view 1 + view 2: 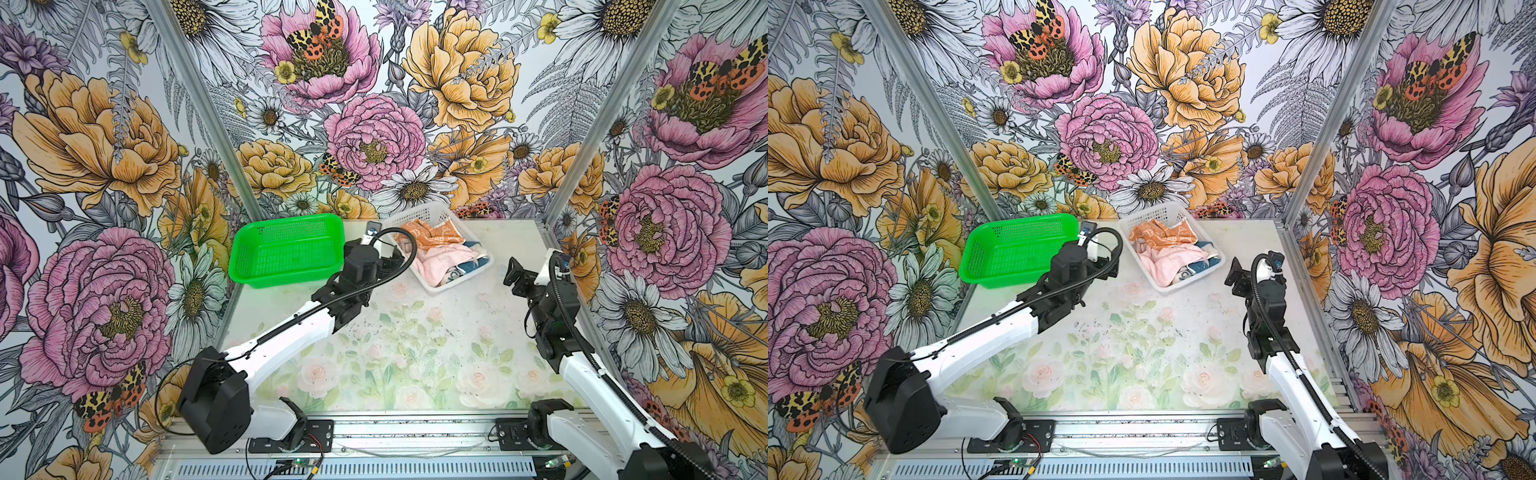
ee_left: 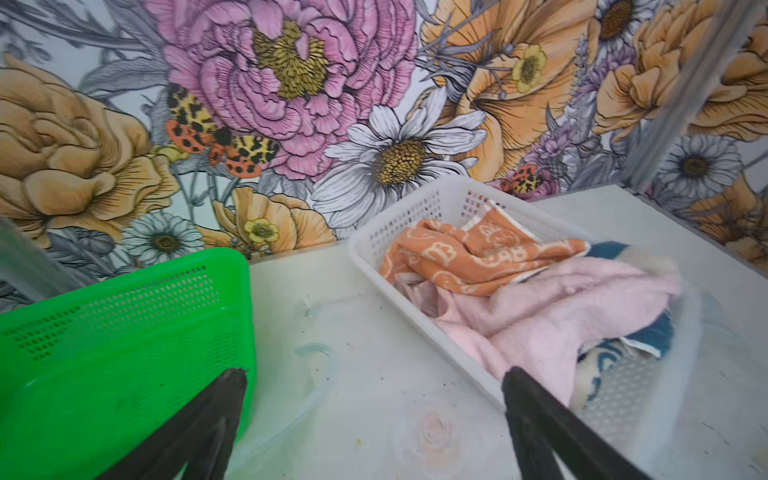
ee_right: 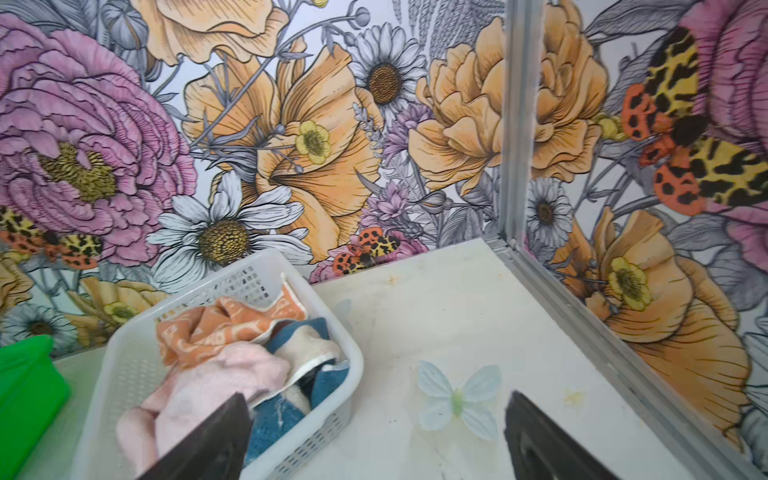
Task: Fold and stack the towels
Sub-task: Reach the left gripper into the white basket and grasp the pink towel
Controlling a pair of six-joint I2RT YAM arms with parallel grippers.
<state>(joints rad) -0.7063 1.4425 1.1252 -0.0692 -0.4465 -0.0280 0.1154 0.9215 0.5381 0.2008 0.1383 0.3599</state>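
Towels [image 1: 442,253], three in number, are lying crumpled and unfolded inside the white basket [image 1: 419,209], which is standing at the far side of the tabletop [image 1: 415,332]. The orange towel [image 1: 430,237] is sitting towards the basket's far end, partly overlapping the pink towel [image 1: 438,262], which is filling the middle. The blue towel [image 1: 473,265], cream at its edge, is showing from under the pink one along the basket's right side and near corner.

A green basket [image 1: 286,218] is standing to the left of the white one, the two apart, with bare tabletop between them.

The left tool [image 2: 374,376] is hovering over that gap, its jaws spread wide and gripping nothing. In the left wrist view one finger [image 2: 216,415] is crossing the green basket's corner and the other [image 2: 540,419] is crossing the white basket's near wall. Whether either is touching cannot be told.

The right tool [image 3: 378,399] is hanging just to the right of the white basket, raised off the tabletop. Its jaws are likewise standing wide apart and holding nothing. In the right wrist view one finger [image 3: 208,440] is overlapping the pink towel, and a pale butterfly print [image 3: 457,399] on the tabletop is showing between the fingers.
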